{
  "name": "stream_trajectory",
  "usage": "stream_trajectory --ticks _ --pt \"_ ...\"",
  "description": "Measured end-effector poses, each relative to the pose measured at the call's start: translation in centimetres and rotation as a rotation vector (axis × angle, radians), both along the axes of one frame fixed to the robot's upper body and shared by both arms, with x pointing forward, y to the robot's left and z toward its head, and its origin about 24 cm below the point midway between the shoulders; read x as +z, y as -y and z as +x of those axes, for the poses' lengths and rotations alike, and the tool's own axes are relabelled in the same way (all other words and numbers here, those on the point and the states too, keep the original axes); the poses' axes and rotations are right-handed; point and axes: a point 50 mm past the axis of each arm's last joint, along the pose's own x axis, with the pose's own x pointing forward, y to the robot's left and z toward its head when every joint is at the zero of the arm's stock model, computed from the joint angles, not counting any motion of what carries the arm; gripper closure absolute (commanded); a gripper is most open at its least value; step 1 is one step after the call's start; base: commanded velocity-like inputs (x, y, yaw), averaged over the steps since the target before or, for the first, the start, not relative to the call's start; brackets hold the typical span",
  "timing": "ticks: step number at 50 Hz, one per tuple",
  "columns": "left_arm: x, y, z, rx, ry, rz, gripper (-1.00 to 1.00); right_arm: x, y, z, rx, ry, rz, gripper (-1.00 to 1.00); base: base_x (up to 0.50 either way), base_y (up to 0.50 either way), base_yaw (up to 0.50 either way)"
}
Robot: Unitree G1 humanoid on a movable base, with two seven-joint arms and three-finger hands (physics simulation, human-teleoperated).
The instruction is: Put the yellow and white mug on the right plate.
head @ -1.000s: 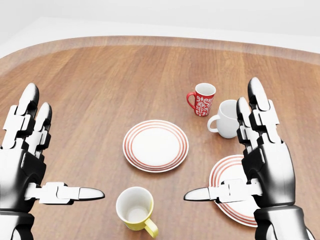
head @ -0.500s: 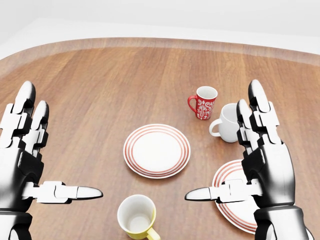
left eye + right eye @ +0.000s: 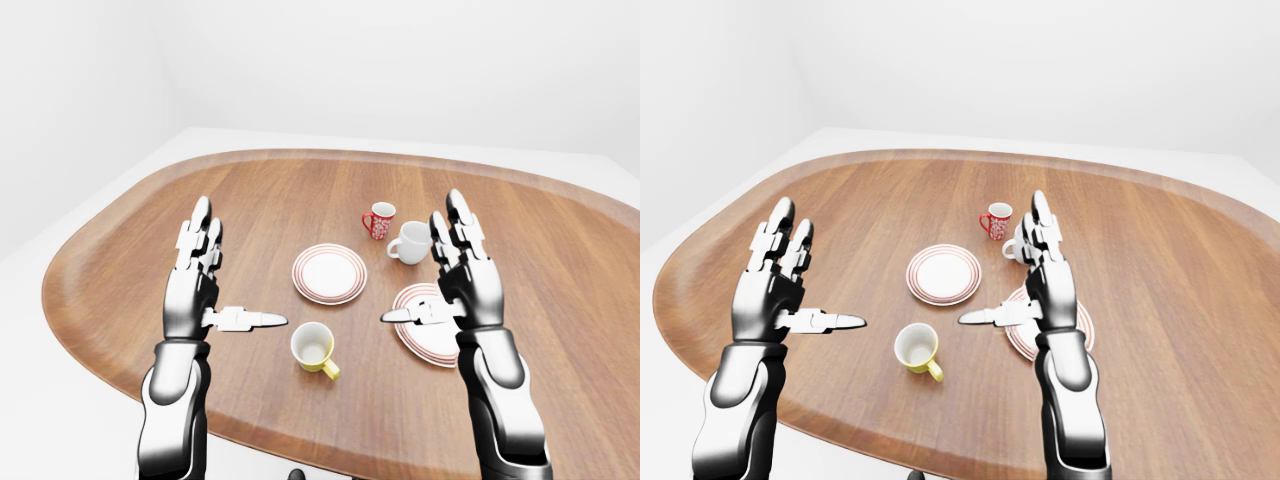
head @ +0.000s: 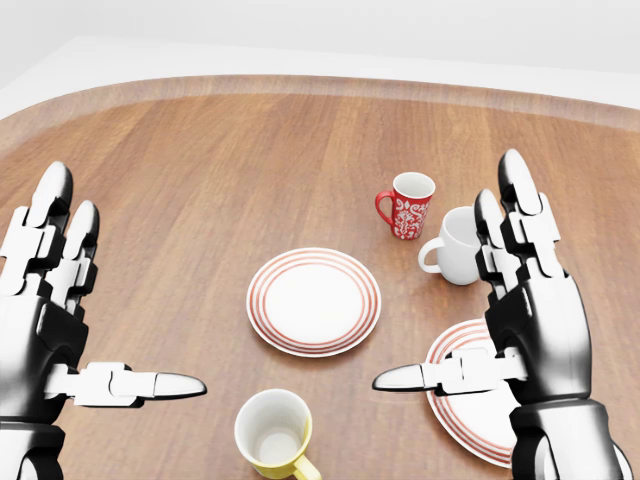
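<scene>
only in eye views, whole yellow mug (image 3: 314,347) handle; both hands (image 3: 196,290) (image 3: 466,285) spread, empty

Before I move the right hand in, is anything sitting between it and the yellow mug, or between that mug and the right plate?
Nothing visible does. The right hand hangs open above the right plate, and only bare table lies between it and the yellow and white mug. The other plate and two mugs lie higher in the left-eye view.
</scene>
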Motion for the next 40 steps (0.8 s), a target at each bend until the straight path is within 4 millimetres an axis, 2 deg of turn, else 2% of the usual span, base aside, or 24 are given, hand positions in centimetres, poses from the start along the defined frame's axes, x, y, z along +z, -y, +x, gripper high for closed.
stream_trajectory --ticks 8,22,40 --pt "0.2 0.0 0.0 -0.001 0.008 0.000 -0.97 0.3 0.4 0.9 0.000 0.007 -0.036 -1.00 0.00 0.00 0.00" --pt "0.8 -0.8 0.2 0.016 0.033 -0.003 -0.97 2.3 0.6 2.9 -0.001 0.071 -0.147 -1.00 0.00 0.00 0.00" --pt "2.0 -2.8 1.0 0.066 0.076 -0.004 -0.97 4.7 -1.0 4.5 0.050 0.144 -0.316 -1.00 0.00 0.00 0.00"
